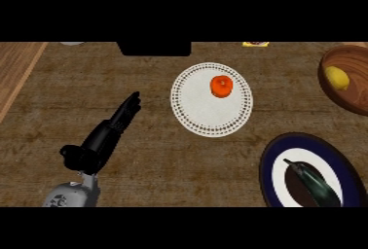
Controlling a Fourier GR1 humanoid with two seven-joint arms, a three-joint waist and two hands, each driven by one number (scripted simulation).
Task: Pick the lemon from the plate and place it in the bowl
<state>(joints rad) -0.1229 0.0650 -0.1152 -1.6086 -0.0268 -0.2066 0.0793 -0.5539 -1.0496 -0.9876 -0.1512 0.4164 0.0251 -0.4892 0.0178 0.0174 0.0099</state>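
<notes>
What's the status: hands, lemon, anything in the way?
Left hand open, fingers straight, over the counter; right hand not in view. Lemon already in the wooden bowl. White plate holds an orange fruit. Nothing blocking.

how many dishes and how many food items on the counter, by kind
plates: 2, white plate, dark-rimmed plate
bowls: 1, wooden bowl
food: 3, lemon, orange-red fruit, dark vegetable
total: 6

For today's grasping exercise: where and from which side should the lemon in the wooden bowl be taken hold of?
Grip the lemon across its rounded middle, coming down from above: it lies inside the wooden bowl, whose raised wall probably blocks a sideways approach. Only its top shows clearly.
</notes>
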